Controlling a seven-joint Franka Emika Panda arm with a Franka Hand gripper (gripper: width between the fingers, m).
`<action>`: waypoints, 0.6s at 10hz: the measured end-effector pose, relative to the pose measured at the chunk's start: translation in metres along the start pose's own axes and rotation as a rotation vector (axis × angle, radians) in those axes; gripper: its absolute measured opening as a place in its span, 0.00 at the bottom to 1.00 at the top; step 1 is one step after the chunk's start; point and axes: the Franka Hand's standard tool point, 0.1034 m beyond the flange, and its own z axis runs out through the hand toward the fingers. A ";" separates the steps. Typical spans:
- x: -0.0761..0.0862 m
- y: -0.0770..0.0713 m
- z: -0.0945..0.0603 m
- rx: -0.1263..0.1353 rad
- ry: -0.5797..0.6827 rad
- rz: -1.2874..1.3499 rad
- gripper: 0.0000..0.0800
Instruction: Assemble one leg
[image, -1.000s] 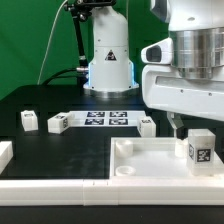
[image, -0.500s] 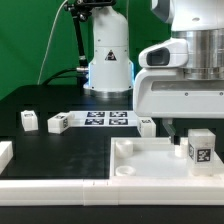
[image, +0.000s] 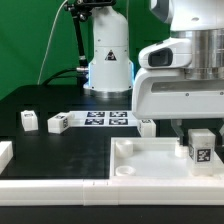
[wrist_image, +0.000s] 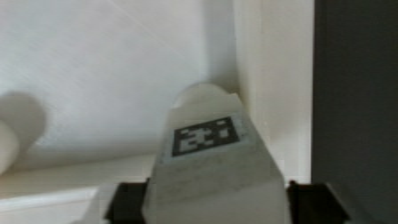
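The leg (image: 200, 147), a small white block with a black-and-white tag, stands upright in the corner of the large white tray (image: 140, 172) on the exterior view's right. My gripper (image: 199, 130) has come down over it, with one finger on each side. In the wrist view the leg (wrist_image: 217, 140) fills the space between the two dark pads (wrist_image: 128, 203), which lie at its sides. The gripper (wrist_image: 217, 207) is closing on the leg. The tray's floor and rim (wrist_image: 89, 60) show behind it.
Three more small white legs lie on the black table (image: 29, 120), (image: 58, 123), (image: 147, 125). The marker board (image: 105, 119) lies between them. Another white piece (image: 5, 152) sits at the left edge. The arm's base (image: 108, 60) stands behind.
The gripper has turned above the tray corner, with its fingers around the leg. The leg and tray have not moved.
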 end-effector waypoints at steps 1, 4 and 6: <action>0.000 0.001 0.000 -0.001 0.000 0.000 0.36; 0.000 0.002 0.000 0.003 0.001 0.288 0.36; 0.000 0.003 0.000 0.012 0.001 0.530 0.36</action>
